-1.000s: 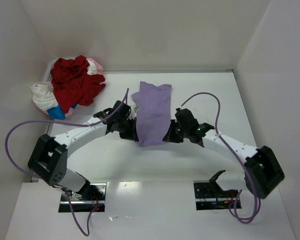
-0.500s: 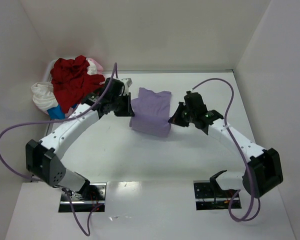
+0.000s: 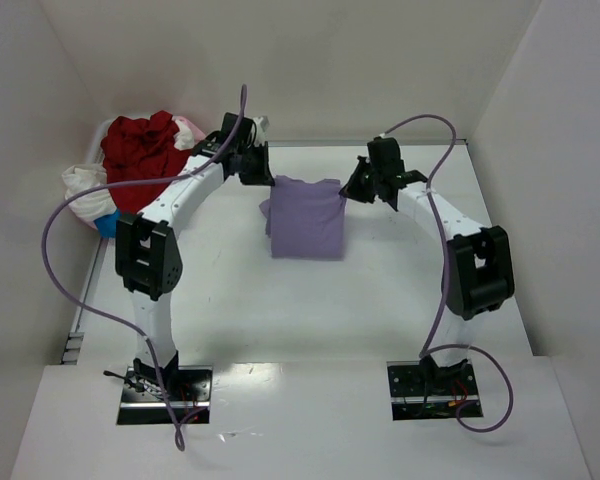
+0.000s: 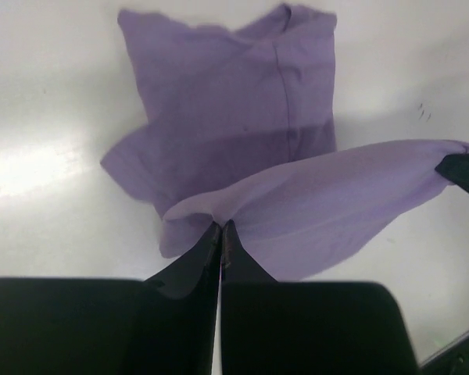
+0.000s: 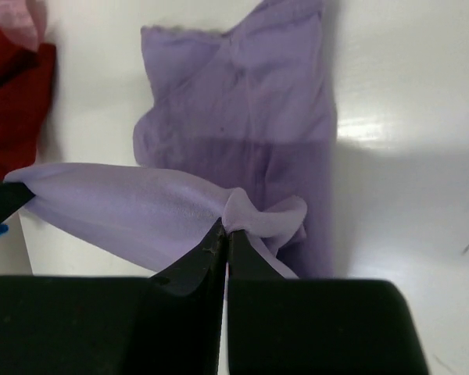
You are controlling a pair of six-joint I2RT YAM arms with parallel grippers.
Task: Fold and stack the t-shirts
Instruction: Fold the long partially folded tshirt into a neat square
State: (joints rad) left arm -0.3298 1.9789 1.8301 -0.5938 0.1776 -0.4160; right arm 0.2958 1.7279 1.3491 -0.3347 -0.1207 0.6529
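The lavender-purple t-shirt (image 3: 305, 215) lies partly folded near the far middle of the table. Its far edge is lifted and stretched between both grippers. My left gripper (image 3: 270, 180) is shut on its left corner (image 4: 211, 215). My right gripper (image 3: 346, 195) is shut on its right corner (image 5: 246, 207). The lower layer lies flat on the table (image 4: 219, 109) (image 5: 250, 101). The red t-shirt (image 3: 150, 160), the white t-shirt (image 3: 85, 190) and a bit of the pale pink t-shirt (image 3: 190, 128) lie heaped at the far left.
A blue item (image 3: 108, 224) pokes out under the heap at the left. White walls close in the table at the back, left and right. The red cloth also shows at the left edge of the right wrist view (image 5: 12, 94).
Both arms have carried the shirt's near edge from the table's middle up and towards the far side, folding it over itself. The shirt now looks shorter.
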